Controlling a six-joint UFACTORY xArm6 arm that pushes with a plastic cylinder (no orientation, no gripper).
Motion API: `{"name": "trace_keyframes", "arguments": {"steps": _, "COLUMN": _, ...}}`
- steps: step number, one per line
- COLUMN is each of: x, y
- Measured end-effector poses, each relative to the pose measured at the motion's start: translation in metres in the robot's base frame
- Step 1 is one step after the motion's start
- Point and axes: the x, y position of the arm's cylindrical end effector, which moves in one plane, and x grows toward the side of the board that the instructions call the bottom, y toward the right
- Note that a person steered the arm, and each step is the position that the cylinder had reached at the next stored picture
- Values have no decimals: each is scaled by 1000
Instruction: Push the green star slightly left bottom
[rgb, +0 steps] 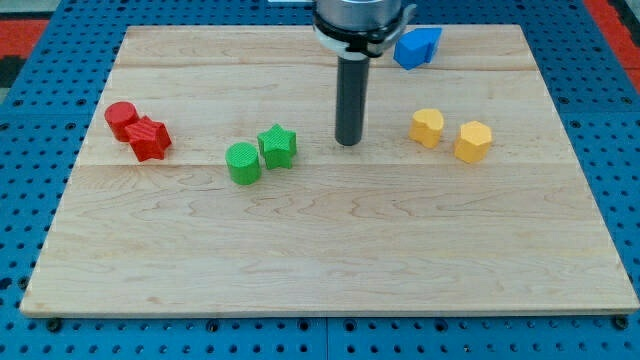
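Observation:
The green star (278, 146) lies on the wooden board (330, 250), left of centre. A green cylinder (242, 163) touches it at its lower left. My tip (348, 142) stands on the board to the right of the green star, a clear gap apart from it and at about the same height in the view. The dark rod rises straight up from the tip to the arm's end at the view's top.
A red cylinder (121, 119) and a red star (150, 138) touch each other at the view's left. A yellow heart-like block (427, 127) and a yellow hexagon (473, 141) lie at the right. A blue block (417, 47) lies at the top.

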Motion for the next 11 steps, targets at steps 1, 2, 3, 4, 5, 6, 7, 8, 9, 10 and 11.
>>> {"name": "trace_keyframes", "arguments": {"steps": 1, "x": -25, "y": -56}}
{"name": "trace_keyframes", "arguments": {"steps": 2, "x": -5, "y": -94}}
{"name": "trace_keyframes", "arguments": {"steps": 3, "x": 46, "y": -27}}
{"name": "trace_keyframes", "arguments": {"steps": 4, "x": 90, "y": 63}}
{"name": "trace_keyframes", "arguments": {"steps": 5, "x": 74, "y": 13}}
{"name": "trace_keyframes", "arguments": {"steps": 6, "x": 58, "y": -4}}
{"name": "trace_keyframes", "arguments": {"steps": 7, "x": 83, "y": -12}}
{"name": "trace_keyframes", "arguments": {"steps": 8, "x": 107, "y": 23}}
{"name": "trace_keyframes", "arguments": {"steps": 9, "x": 108, "y": 22}}
{"name": "trace_keyframes", "arguments": {"steps": 10, "x": 121, "y": -5}}
{"name": "trace_keyframes", "arguments": {"steps": 11, "x": 142, "y": 39}}
